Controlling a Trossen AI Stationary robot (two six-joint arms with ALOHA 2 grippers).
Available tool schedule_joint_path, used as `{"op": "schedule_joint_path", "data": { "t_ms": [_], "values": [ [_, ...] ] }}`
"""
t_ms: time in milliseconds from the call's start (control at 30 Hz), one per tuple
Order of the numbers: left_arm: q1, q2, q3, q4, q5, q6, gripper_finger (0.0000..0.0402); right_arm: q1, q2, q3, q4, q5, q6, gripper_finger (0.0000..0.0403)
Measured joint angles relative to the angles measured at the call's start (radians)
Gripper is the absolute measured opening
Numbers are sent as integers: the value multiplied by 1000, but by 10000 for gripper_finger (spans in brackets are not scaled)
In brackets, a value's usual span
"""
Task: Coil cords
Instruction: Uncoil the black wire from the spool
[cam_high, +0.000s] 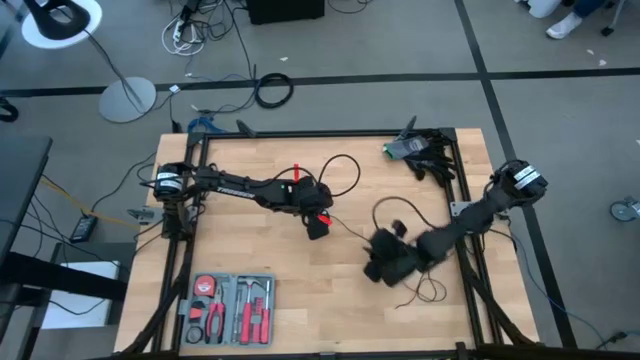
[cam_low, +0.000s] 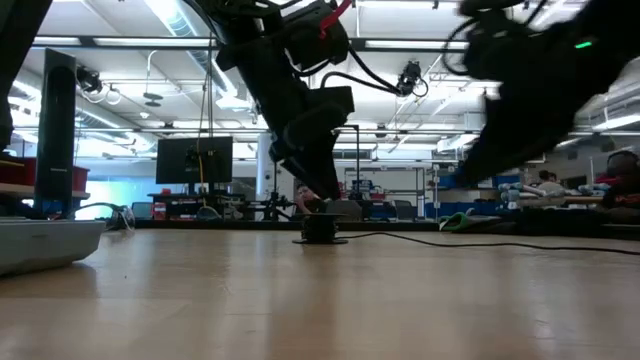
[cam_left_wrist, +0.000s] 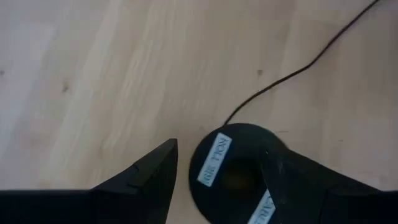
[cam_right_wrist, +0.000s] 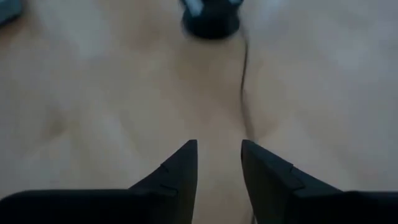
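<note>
The cord is one thin black wire (cam_high: 347, 162) lying in loose loops across the middle of the wooden table. It ends in a round black puck (cam_left_wrist: 231, 169) with white labels. The puck lies flat on the table (cam_low: 320, 230), and the wire runs off from it along the wood (cam_low: 450, 241). My left gripper (cam_high: 318, 226) hangs open just over the puck, one finger on either side. My right gripper (cam_high: 386, 264) is open, low over the table to the right of the puck. The wire (cam_right_wrist: 244, 87) runs past beside one of its fingers, and nothing lies between them. My left gripper comes at the puck slanting down from the table's left. One finger (cam_left_wrist: 305, 186) overlaps the puck's rim (cam_left_wrist: 264, 163) in the wrist view, and a strip of wood shows between the puck and the other finger (cam_left_wrist: 152, 177). Whether the gripper touches the puck, I cannot tell.
A grey tool tray (cam_high: 228, 308) with red-handled pliers sits at the near left. A green and black bundle (cam_high: 412, 150) lies at the far right corner. A black frame (cam_high: 300, 135) runs along the table's edges. Bare wood lies between the tray and my right gripper.
</note>
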Motion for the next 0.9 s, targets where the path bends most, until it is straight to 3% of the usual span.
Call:
{"op": "schedule_joint_path", "data": {
  "t_ms": [133,267,700,900],
  "values": [
    [0,0,0,-9,34,0,230,-135,0,-25,169,-6,-228,128],
    [0,0,0,-8,30,3,230,-241,0,-57,329,-83,-405,126],
    [0,15,1,-52,-28,4,230,-408,4,-71,412,-279,-613,123],
    [-1,14,2,-57,-28,2,230,-435,153,-72,537,-379,-686,122]
  ]
}}
